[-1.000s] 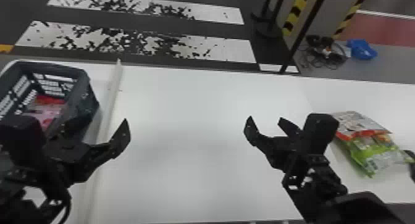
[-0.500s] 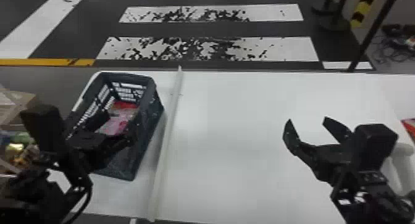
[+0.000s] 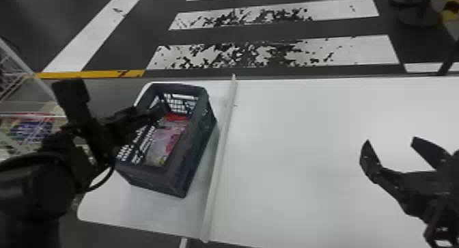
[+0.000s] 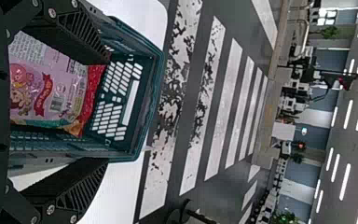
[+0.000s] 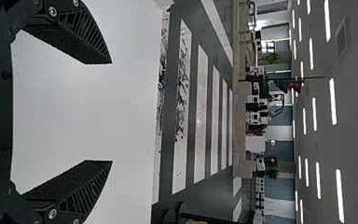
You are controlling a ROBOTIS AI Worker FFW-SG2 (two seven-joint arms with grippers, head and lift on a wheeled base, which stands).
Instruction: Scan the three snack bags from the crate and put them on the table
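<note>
Soft light, ceiling lamps (image 5: 340,196) aglow (in rows)

A crate (image 3: 196,145) stands on the left part of the white table (image 3: 324,155), with a pink and red bag (image 3: 165,141) inside. The left gripper (image 3: 148,117) is at the crate's left rim. A pale strip (image 3: 220,155) runs along the table just right of the crate. The right gripper (image 3: 391,141) is over the table's right part, jaws apart. Beyond lies dark floor (image 3: 239,33) with worn white stripes (image 3: 348,52) and a yellow line (image 3: 92,74).
</note>
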